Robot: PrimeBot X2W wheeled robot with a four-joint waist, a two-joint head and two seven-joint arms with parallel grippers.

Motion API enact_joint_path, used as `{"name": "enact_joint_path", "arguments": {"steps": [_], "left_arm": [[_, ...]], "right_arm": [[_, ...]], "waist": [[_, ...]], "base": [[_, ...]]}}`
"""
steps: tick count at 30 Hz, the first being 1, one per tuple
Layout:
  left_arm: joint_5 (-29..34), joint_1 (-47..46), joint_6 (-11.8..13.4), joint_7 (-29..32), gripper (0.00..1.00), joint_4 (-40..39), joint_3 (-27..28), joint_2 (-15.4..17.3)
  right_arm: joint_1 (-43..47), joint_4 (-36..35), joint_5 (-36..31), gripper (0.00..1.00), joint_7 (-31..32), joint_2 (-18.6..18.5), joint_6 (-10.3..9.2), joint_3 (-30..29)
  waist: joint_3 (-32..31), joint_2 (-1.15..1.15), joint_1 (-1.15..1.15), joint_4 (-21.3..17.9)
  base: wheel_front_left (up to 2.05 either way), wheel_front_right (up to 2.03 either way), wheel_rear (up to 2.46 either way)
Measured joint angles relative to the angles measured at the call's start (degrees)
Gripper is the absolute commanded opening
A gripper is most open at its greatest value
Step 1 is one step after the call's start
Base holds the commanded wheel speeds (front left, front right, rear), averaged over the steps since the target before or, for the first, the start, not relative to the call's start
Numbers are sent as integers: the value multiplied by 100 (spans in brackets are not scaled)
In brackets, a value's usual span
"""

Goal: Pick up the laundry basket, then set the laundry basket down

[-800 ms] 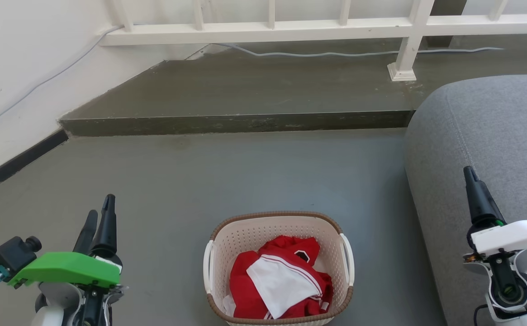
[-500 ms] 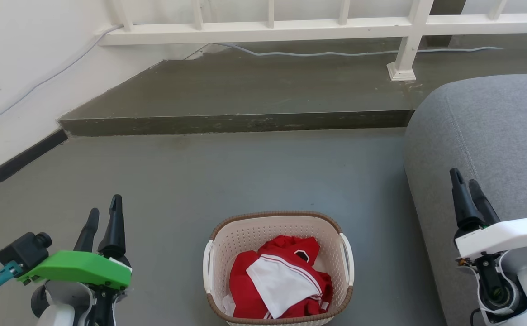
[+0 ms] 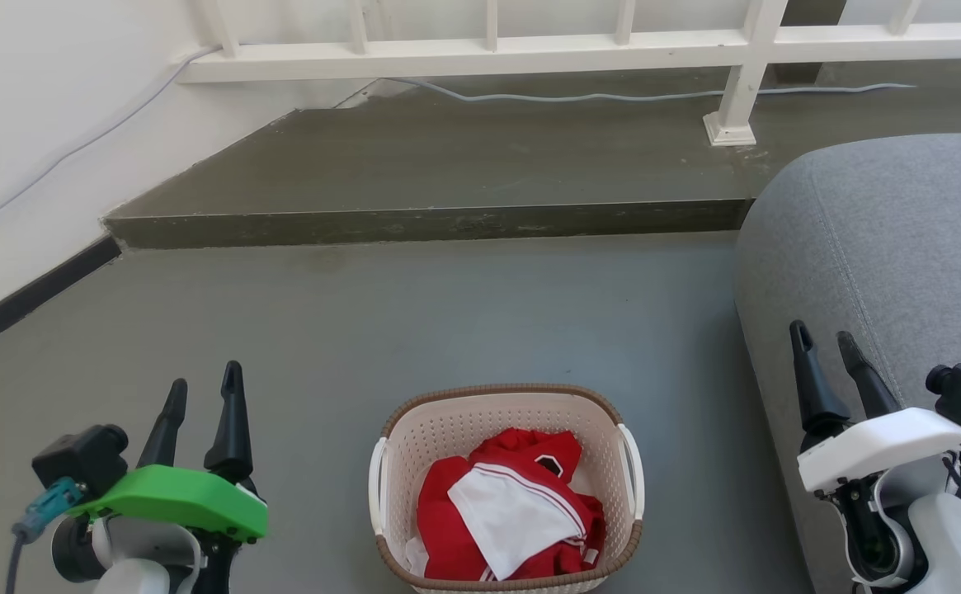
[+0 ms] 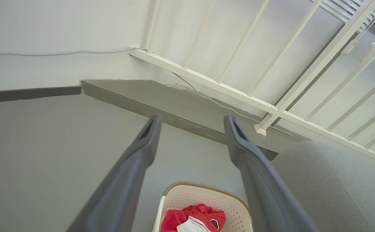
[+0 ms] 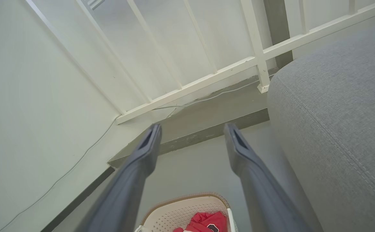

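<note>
- The laundry basket (image 3: 455, 429) stands on the grey floor (image 3: 447, 313), low and central in the head view. It holds red and white clothes (image 3: 513, 511), and I judge its side handles suit a two-armed lift.
- The left gripper (image 3: 205, 377) is spread and empty, well apart on the basket's left.
- The right gripper (image 3: 820, 332) is also spread, well apart on its right by the sofa (image 3: 901, 231).

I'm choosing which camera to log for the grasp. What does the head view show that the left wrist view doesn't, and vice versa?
The head view adds the whole laundry basket, near rim included, and the right gripper, open, in front of the grey sofa. The left wrist view adds the railing's tall bars and slatted blinds above. Both share the basket's far rim, the red and white clothes, the sofa, the step and the left gripper, open.
</note>
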Motion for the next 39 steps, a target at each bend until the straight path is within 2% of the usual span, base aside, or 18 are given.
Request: {"name": "enact_joint_path", "arguments": {"steps": [11,32,39], "left_arm": [[960,17,144,-191,100,-13,-279,-4],[2291,254,400,-577,100,111,-437,-12],[2491,254,450,-619,100,125,-461,-13]], "right_arm": [[87,63,-893,100,-175,-21,-178,210],[108,103,-2401,100,-576,-63,-404,443],[127,113,-2517,100,-627,-16,-450,405]], "waist": [[15,0,0,-12],[12,0,0,-36],[33,0,0,-44]], "base": [[0,0,0],[0,0,0],[0,0,0]]}}
